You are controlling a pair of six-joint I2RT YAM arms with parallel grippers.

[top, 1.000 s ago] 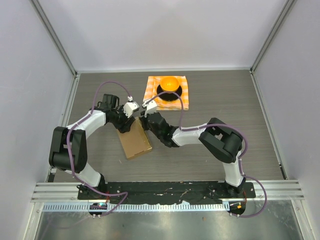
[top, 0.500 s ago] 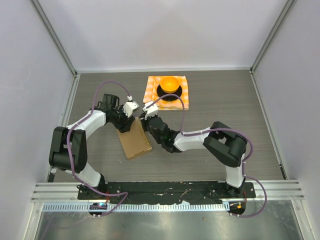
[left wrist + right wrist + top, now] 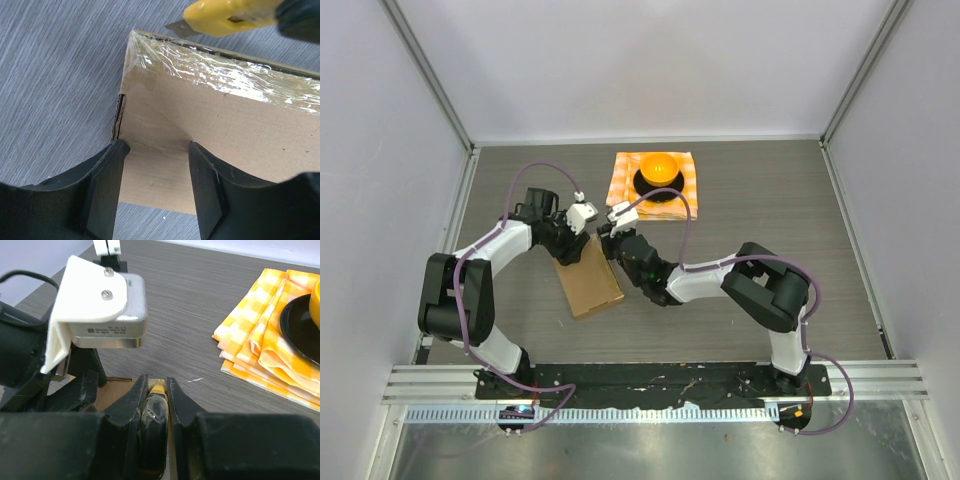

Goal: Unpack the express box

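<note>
top view / box: flat brown cardboard express box lies on the grey wood-grain table between the two arms, long axis roughly near-to-far, far end swung slightly left
top view / arms: both meet at the box's far end, left gripper coming in from the left, right gripper from the right
top view / rest: orange-checkered cloth carrying a black dish and an orange bowl sits beyond the box, apart from it
left wrist / jaws: black fingers stand about half spread and grip nothing; tips look planted on the box lid, likely a hold-down
left wrist / seam: crinkled clear tape strip runs along the lid edge on the side away from this gripper
left wrist / blade: yellow plastic utility knife hangs over that edge, steel tip just beside the corner where the tape starts; contact cannot be told
right wrist / grip: fingers narrow, clamped on the utility knife
right wrist / box: only a brown sliver shows, just below and ahead of the fingers, the left gripper's white camera mount above it
key relation: the taped seam runs back from the blade, beneath the knife, so the cut should follow that edge
nearer arm: right, for the cut
</note>
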